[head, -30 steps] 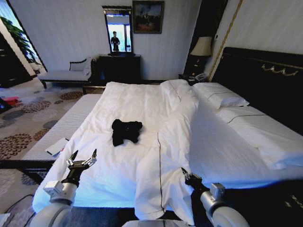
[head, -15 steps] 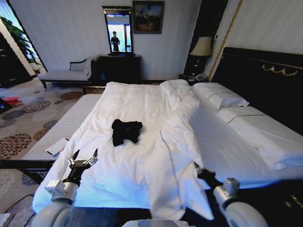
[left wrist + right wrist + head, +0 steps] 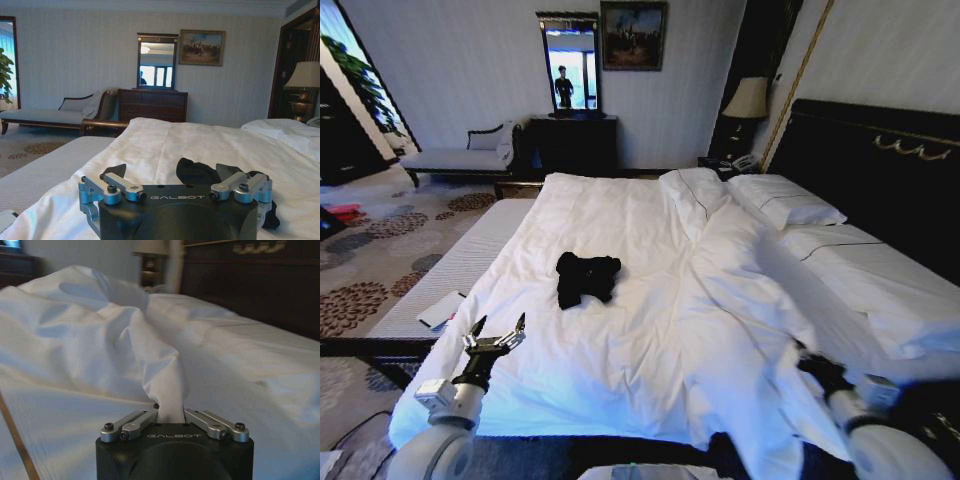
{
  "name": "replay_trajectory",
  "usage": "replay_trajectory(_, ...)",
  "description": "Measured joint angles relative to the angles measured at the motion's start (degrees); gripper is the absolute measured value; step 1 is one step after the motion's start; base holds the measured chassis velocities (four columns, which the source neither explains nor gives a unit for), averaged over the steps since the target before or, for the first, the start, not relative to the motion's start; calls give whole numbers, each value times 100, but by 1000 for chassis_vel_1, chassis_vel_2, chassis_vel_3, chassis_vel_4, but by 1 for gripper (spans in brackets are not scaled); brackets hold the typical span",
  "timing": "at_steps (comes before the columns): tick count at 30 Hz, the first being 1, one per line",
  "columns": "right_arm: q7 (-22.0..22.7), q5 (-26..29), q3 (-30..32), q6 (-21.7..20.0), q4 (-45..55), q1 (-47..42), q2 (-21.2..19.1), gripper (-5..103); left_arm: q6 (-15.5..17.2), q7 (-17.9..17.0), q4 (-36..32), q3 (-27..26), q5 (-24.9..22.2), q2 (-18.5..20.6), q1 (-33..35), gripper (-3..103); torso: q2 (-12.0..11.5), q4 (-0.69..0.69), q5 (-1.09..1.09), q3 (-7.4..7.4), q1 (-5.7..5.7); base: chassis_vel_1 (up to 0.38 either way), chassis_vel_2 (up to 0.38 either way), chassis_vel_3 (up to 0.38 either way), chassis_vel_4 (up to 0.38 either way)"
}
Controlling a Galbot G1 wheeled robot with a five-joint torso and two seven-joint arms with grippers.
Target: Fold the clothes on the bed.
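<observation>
On the bed (image 3: pixel 470 262) lay one black T-shirt (image 3: pixel 585 277); two pillows (image 3: pixel 786 200). Left gripper (image 3: pixel 494 335) hovered spread wide; right gripper (image 3: pixel 170 412) pinched the white duvet (image 3: pixel 160 375).

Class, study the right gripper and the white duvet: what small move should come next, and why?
Probably keep the right gripper shut and pull the duvet further toward the headboard. Its fingers pinch a fold of the cover, which is not yet fully spread over the bed, while the black T-shirt lies crumpled and untouched. The left gripper hovers open near the foot.

Head cam high at side of bed, looking down; wrist cams low, skimming duvet (image 3: pixel 75 350).
</observation>
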Motion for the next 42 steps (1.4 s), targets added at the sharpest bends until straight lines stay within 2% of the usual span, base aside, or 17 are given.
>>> replay_trajectory(8, -45, -60, 546, 191, -474, -53, 408, 1, 0, 0, 72, 44, -19, 19, -90, 100, 0, 1, -1, 0, 0, 0, 0, 0, 0)
replay_trajectory(12, -71, -233, 779, 328, -736, -115, 533, 1, 0, 0, 104, 45, -45, 35, -107, 100, 0, 2, 0, 0, 0, 0, 0, 0, 0)
replay_trajectory(16, -134, -566, 957, 645, -1153, -304, 590, 1, -1, 4, 169, 38, -83, 48, -121, 100, 0, 1, 0, 0, 0, 0, 0, 0, 0)
replay_trajectory(23, -114, -601, 1133, 807, -1632, -217, 541, 1, -2, 8, 241, 123, -73, 36, -175, 100, 0, 3, 1, 0, 0, 0, 0, 0, 0)
replay_trajectory(30, -20, -724, 1335, 900, -2218, 83, -54, 1, 17, -7, 244, 127, -78, 80, -233, 100, 0, 4, 0, 0, 0, 0, 0, 0, 0)
replay_trajectory(34, 10, -743, 1363, 916, -2472, 176, -224, 1, 17, -9, 242, 112, -78, 66, -188, 100, 0, 4, 1, 0, 0, 0, 0, 0, 0)
replay_trajectory(37, 24, -786, 1337, 925, -2548, 163, -194, 1, 17, -9, 241, 122, -52, 47, -174, 100, 0, 5, -2, 0, 0, 0, 0, 0, 0)
replay_trajectory(42, 47, -931, 1151, 938, -2809, 158, 138, 1, 20, -17, 215, 133, -23, 18, -155, 100, 0, 3, 0, 0, 0, 0, 0, 0, 0)
